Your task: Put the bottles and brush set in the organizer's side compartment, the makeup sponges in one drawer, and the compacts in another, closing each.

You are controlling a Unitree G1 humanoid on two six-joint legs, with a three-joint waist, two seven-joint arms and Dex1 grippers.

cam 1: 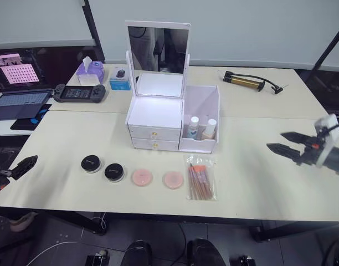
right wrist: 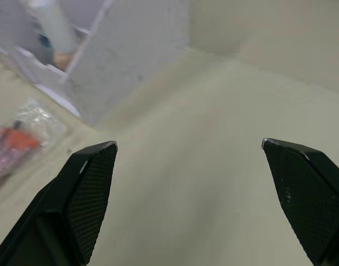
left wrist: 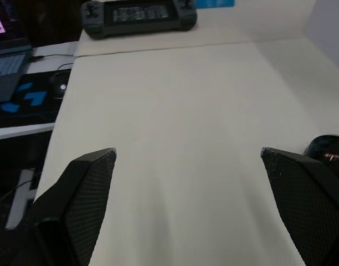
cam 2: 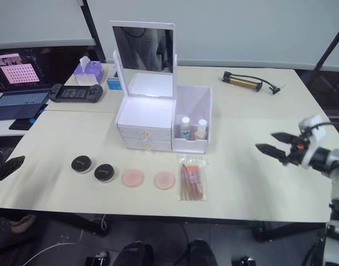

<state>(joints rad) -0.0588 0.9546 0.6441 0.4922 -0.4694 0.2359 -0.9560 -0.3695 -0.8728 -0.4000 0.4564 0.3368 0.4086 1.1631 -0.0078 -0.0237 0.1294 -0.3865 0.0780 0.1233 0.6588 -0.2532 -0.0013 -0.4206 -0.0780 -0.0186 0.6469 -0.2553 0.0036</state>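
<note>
A big pale bench stands before a light gray wall. The floor below is dark.

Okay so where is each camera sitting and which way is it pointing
Head eyes: above the table, looking down at the organizer; both grippers, left and right, at the edges.
Left wrist: along open fingers toward a game controller.
Right wrist: along open fingers toward the organizer and brush set, shared with the head views.

A laptop is sitting open at the far left, a black handheld game console lying beside it. Behind that are standing a purple tissue box and a small blue box. A hand pump is lying far right.
</note>
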